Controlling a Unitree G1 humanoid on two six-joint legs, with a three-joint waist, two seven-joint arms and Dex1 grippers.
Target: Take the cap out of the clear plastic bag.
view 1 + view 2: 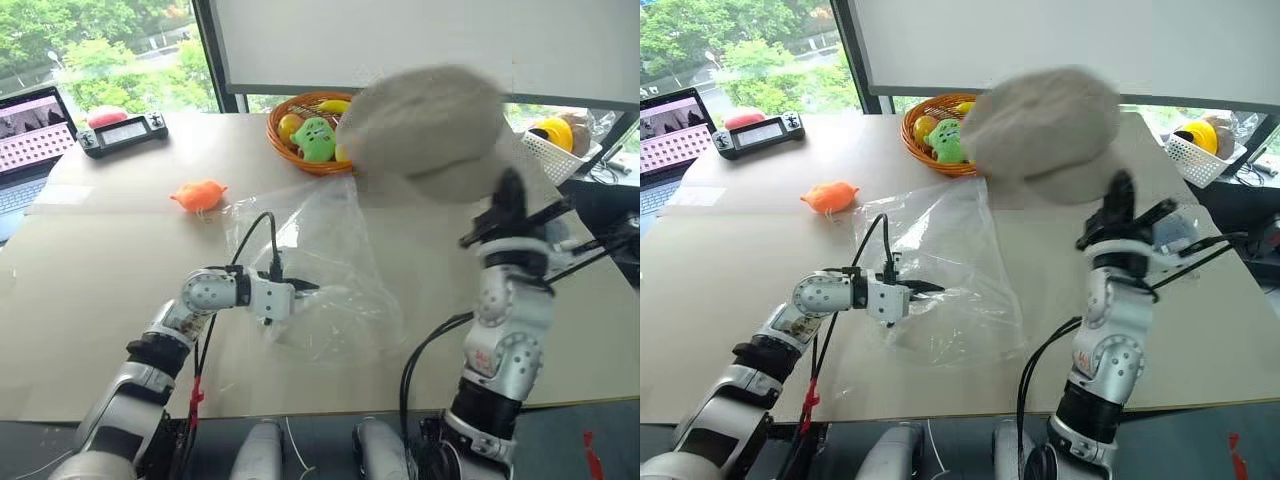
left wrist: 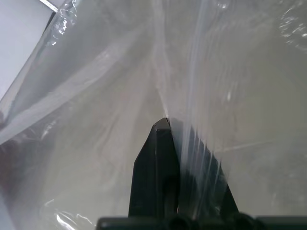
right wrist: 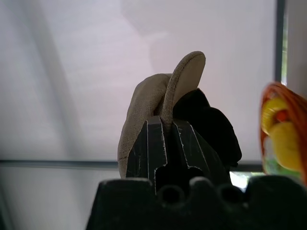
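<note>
The beige cap (image 1: pixel 425 125) is up in the air over the table's far right, clear of the bag. My right gripper (image 1: pixel 511 188) points upward beneath it and is shut on the cap's edge. In the right wrist view the cap (image 3: pixel 144 110) shows its dark lining above the closed fingers (image 3: pixel 156 139). The clear plastic bag (image 1: pixel 325 265) lies crumpled on the table in front of me. My left gripper (image 1: pixel 306 287) is shut on a fold of it at its near left side. The same crinkled bag (image 2: pixel 96 86) is bunched around the black fingertips (image 2: pixel 160 143) in the left wrist view.
A fruit basket (image 1: pixel 285 140) with a green toy stands at the back centre. An orange plush (image 1: pixel 198 195) lies left of the bag. A laptop (image 1: pixel 30 130) and a controller (image 1: pixel 125 132) are at the far left, a white basket (image 1: pixel 560 155) at the far right.
</note>
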